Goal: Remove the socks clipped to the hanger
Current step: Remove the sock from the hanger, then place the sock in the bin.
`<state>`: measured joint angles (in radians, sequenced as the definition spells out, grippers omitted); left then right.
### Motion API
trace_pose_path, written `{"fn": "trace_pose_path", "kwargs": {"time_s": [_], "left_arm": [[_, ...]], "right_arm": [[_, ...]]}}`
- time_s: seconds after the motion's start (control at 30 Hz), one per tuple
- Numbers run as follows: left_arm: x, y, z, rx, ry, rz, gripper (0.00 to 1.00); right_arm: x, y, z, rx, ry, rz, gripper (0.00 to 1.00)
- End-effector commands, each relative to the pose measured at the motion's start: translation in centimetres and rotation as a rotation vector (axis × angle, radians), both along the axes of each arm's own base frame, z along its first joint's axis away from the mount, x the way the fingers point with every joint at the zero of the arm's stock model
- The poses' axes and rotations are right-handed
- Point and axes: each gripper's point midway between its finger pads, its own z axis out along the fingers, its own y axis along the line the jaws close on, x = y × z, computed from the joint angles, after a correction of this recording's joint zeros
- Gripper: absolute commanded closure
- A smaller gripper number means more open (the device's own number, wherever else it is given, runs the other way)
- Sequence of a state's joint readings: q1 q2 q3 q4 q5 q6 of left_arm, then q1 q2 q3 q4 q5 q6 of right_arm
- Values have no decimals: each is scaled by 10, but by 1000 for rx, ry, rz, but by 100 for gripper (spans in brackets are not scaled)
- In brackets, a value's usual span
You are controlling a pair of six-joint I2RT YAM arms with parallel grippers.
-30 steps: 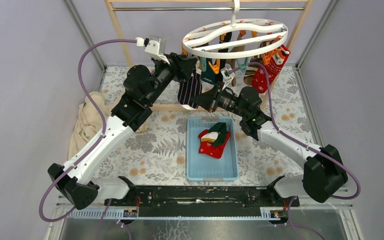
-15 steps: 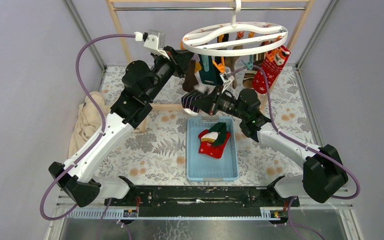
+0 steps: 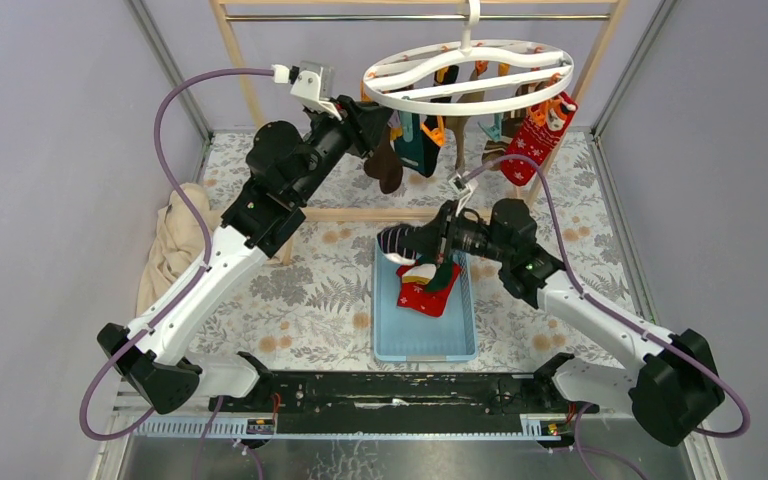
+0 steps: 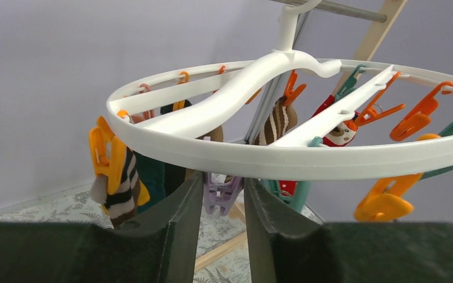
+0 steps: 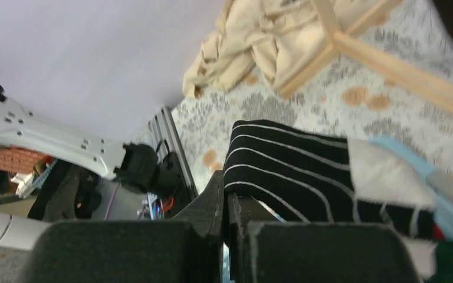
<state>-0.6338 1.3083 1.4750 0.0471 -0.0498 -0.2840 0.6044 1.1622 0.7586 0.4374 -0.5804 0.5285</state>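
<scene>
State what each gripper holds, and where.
Right gripper: black white-striped fabric sock, pinched at its striped edge. Left gripper: jaws apart at a purple plastic clip; hold cannot be told.

right gripper [image 5: 226, 215] at bottom center pinches black-and-white striped sock [image 5: 307, 177]; beige cloth [image 5: 259, 41] at top center.

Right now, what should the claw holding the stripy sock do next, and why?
Probably open the right claw and let go. It is shut on the striped sock, which is off the hanger and seems to hang over the far end of the blue basket, where a red sock lies.
</scene>
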Motion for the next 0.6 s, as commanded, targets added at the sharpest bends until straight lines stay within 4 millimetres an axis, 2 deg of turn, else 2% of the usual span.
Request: {"fn": "trace_pose_path", "kwargs": {"time_s": [0.0,0.27,0.3,0.33,0.43,0.5,0.53,0.57], "left_arm": [[-5,1,18,-18,-39,-4,61],[-9,-1,16,-7,-35,-21,42],[-10,-1,16,-6,-36,-24,38],[-11,-1,16,-6,-36,-27,35],[-15,-1,13,0,-36,-37,27],[-16,-1,12,3,-34,-41,22],[-17,-1,11,6,-31,-44,21],[-17,-1,8,10,-27,-45,19]], "right_arm": [[-26,-12,-36,-105,55,49,100],[-43,-30,-101,-251,194,29,100],[-43,-32,-109,-276,217,28,97],[-44,-32,-117,-306,238,33,91],[-44,-36,-133,-375,273,24,67],[-43,-38,-132,-390,261,15,53],[-44,-40,-133,-402,267,8,42],[-44,-42,-130,-403,258,0,38]]}}
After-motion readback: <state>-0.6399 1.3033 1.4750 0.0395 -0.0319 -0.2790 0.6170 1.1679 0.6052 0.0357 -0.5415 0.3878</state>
